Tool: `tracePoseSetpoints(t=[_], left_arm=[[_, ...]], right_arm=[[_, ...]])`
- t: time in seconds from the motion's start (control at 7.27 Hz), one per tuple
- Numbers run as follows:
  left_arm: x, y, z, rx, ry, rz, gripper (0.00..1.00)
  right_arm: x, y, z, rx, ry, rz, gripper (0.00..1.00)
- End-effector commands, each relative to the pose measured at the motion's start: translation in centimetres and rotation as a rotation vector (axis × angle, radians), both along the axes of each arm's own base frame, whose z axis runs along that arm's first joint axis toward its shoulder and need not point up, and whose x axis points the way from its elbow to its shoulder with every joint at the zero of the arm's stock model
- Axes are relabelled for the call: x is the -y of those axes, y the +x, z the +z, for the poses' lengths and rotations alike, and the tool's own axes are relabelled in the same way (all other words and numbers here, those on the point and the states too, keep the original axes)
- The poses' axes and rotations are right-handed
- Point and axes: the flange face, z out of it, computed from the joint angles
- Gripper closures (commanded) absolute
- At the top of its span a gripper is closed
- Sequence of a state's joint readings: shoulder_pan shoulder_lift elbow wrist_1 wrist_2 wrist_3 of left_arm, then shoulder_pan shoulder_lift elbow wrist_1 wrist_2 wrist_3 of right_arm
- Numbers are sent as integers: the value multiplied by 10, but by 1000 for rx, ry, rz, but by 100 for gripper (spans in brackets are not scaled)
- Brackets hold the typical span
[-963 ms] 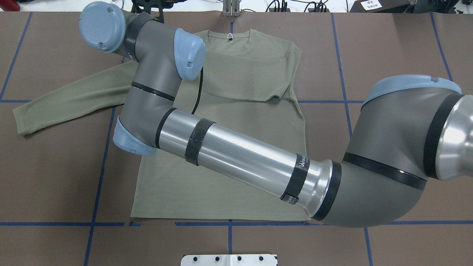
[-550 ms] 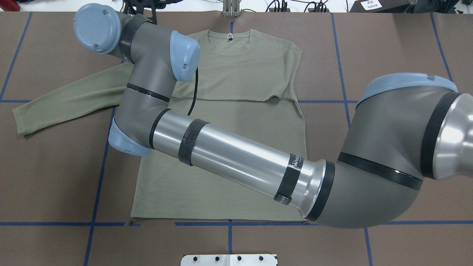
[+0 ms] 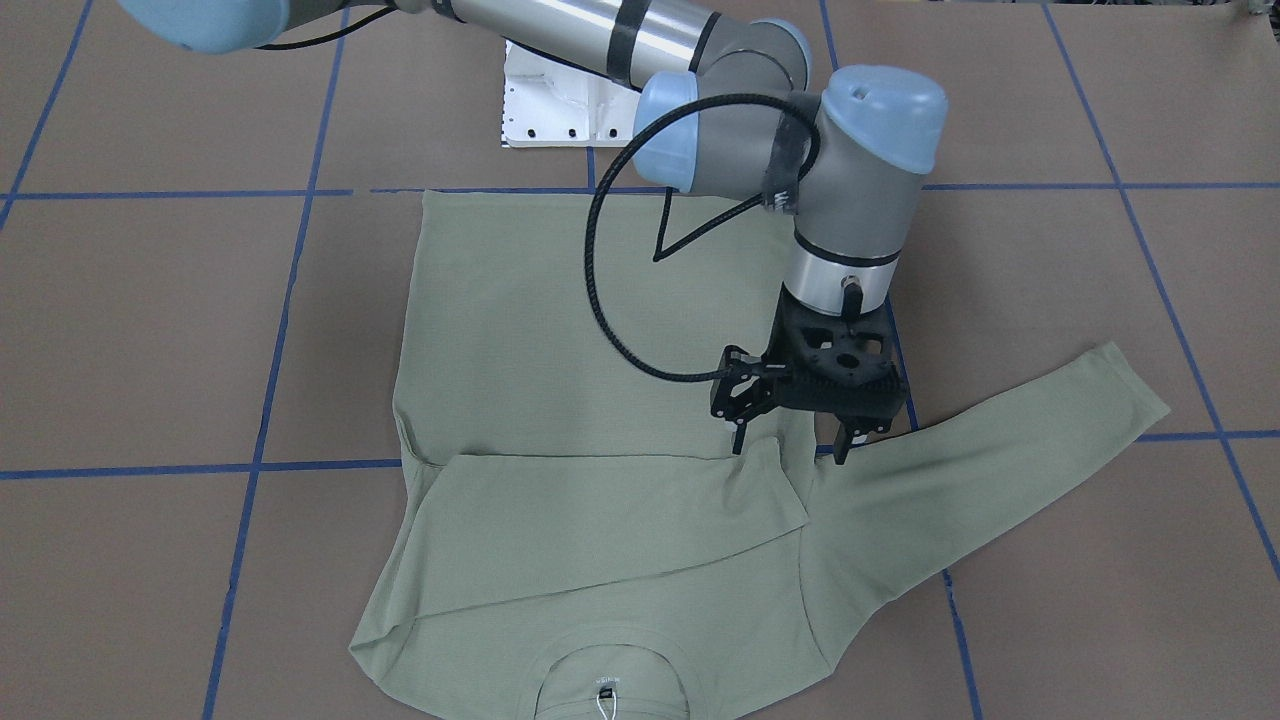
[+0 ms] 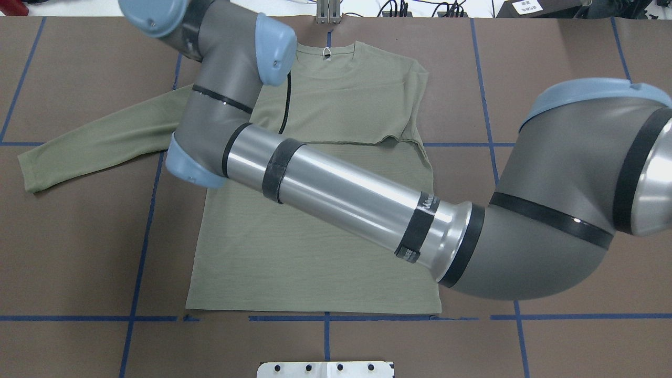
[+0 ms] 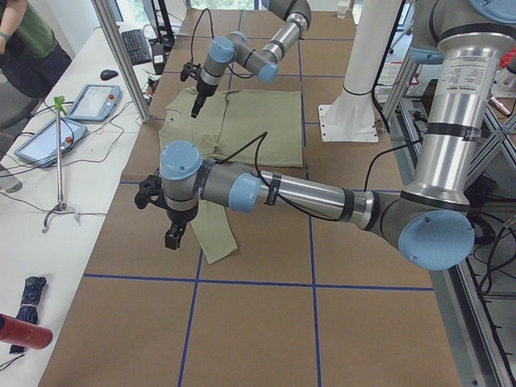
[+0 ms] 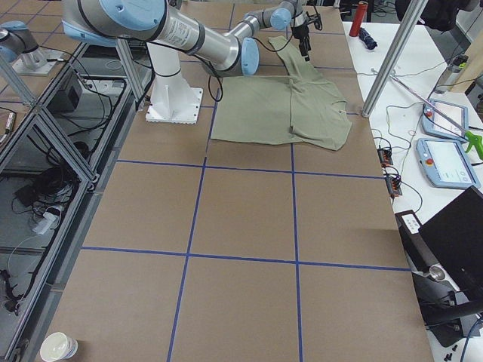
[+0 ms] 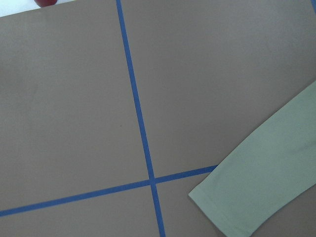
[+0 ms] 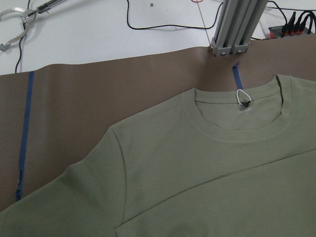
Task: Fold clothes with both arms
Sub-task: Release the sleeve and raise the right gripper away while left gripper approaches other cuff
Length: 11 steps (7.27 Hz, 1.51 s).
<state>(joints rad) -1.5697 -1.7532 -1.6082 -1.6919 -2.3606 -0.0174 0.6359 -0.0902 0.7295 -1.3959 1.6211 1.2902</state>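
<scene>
One shirt (image 4: pixel 315 252) lies flat on the table (image 4: pixel 551 63), with its collar (image 8: pixel 237 134) pointing away from the robot. Its right sleeve (image 3: pixel 600 520) is folded across the chest. Its left sleeve (image 4: pixel 100 142) lies stretched out to the side. You see the right gripper (image 3: pixel 790 445) above the shirt at the left armpit, over the end of the folded sleeve, jaws spread and holding nothing. The left gripper (image 5: pixel 172 239) hangs near the outstretched sleeve's cuff (image 7: pixel 232 202). You cannot tell whether its claw is open or closed.
</scene>
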Motion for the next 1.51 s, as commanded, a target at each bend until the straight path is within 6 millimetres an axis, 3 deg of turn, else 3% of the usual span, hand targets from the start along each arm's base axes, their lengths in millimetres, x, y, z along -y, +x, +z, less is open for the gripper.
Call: tracePoseSetpoints(t=[0.0, 0.14, 0.28, 0.41, 0.55, 0.69, 0.83, 0.96, 1.1, 1.38], left_arm=[[8, 14, -19, -28, 127, -29, 0], [-6, 68, -14, -61, 233, 44, 0], [-13, 146, -12, -78, 177, 81, 0], [-34, 188, -3, -4, 178, 3, 0], [-66, 218, 30, 19, 186, 39, 0], [-93, 217, 57, 31, 175, 68, 0], [-114, 208, 84, 77, 197, 126, 0], [-116, 202, 99, 133, 216, 133, 0], [-119, 208, 122, 151, 184, 152, 0], [-123, 228, 131, 155, 173, 196, 0]], right_arm=[[61, 103, 55, -19, -112, -154, 0], [86, 176, 88, -37, -115, -241, 0], [107, 241, 136, -44, -83, -286, 0], [113, 287, 192, -62, -44, -341, 0], [108, 325, 236, -70, -15, -371, 0], [89, 359, 286, -55, -3, -404, 0], [81, 384, 299, -52, 9, -396, 0], [74, 388, 315, -56, 0, -395, 0], [73, 388, 314, -55, 3, -395, 0], [72, 386, 313, -54, 2, -390, 0]])
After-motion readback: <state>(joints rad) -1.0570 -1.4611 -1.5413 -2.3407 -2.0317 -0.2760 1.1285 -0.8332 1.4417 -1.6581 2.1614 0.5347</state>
